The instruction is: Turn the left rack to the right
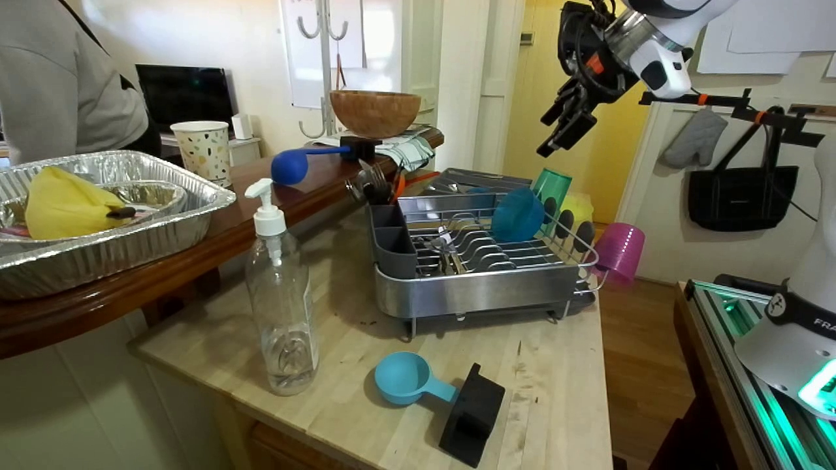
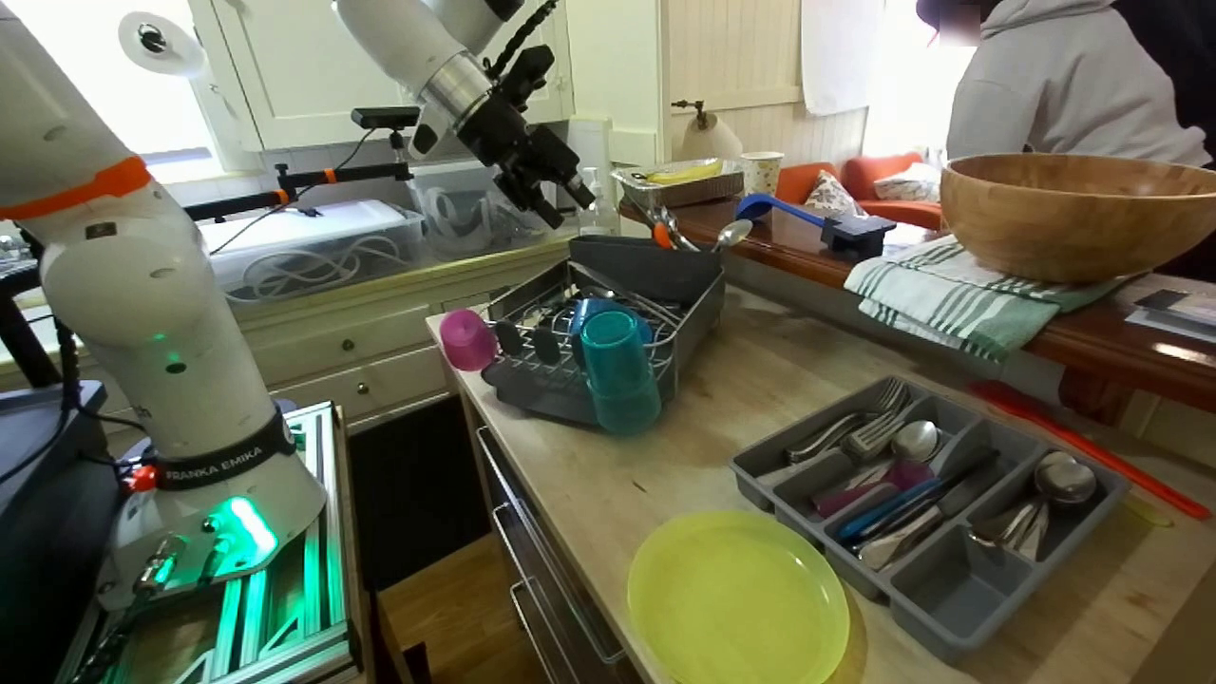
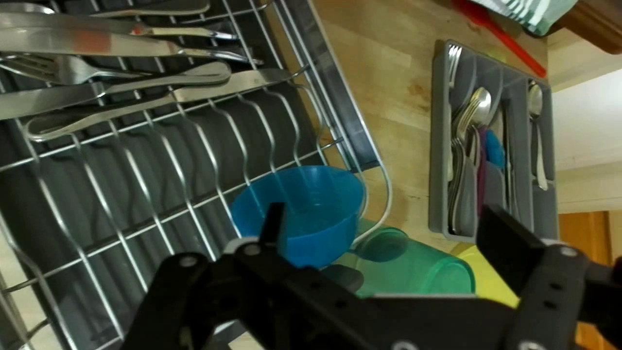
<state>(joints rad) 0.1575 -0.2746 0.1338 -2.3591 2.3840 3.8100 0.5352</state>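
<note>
Since jaws are wide, empty and well clear of the rack [image 1: 483,292], I'd call this approach; next move: drop to an edge, grip, swing right.

Wire dish rack [image 1: 483,295] silver; cutlery caddy [image 1: 396,258] dark grey. Tumbler [image 2: 616,369] teal-green, cup [image 1: 619,252] magenta. Bowl [image 1: 517,215] translucent blue. Plate [image 2: 737,598] lime yellow. Dish towel [image 2: 950,299] white, green-striped. Paper cup [image 1: 204,153] white, multicoloured flecks.

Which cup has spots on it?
The white cup beside the foil pan; the pink cup and teal cup on the dish rack have none.
</note>
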